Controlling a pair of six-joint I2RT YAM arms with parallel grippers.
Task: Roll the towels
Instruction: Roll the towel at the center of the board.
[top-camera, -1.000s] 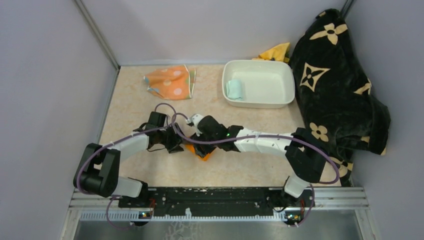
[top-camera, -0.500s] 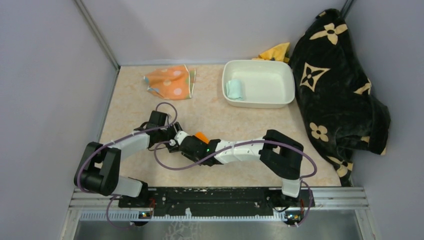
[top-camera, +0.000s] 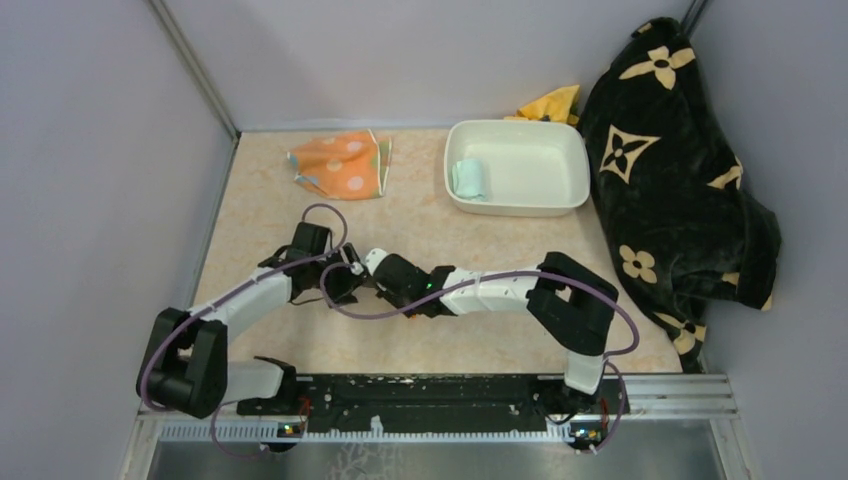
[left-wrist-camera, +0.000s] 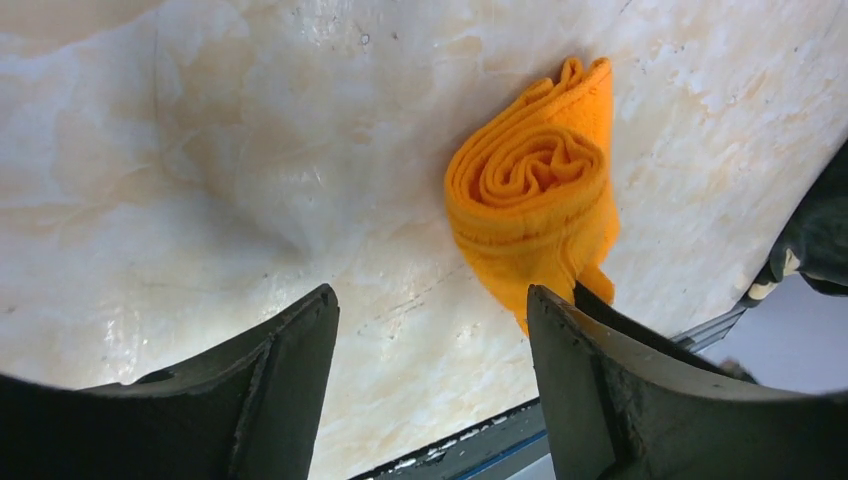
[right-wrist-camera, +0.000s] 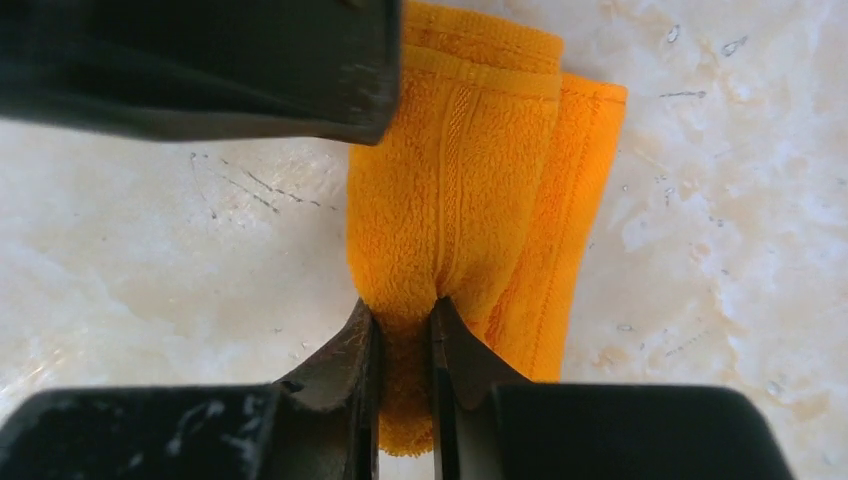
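Note:
The plain orange towel lies rolled on the marble table, its spiral end facing the left wrist camera. My right gripper is shut on it, pinching a fold of the roll between its fingertips. My left gripper is open just in front of the roll, and its right finger overlaps the towel's loose tail. In the top view both grippers meet at the table's near left, left and right, and cover the orange towel. The polka-dot towel lies loosely folded at the back left. The mint towel sits rolled in the tub.
A white tub stands at the back centre-right. The big black flowered blanket is heaped along the right side, with a yellow cloth behind the tub. Grey walls enclose the table on three sides.
My right arm swung left and its jaws closed onto the orange towel. My left gripper opened wider and let the roll go.

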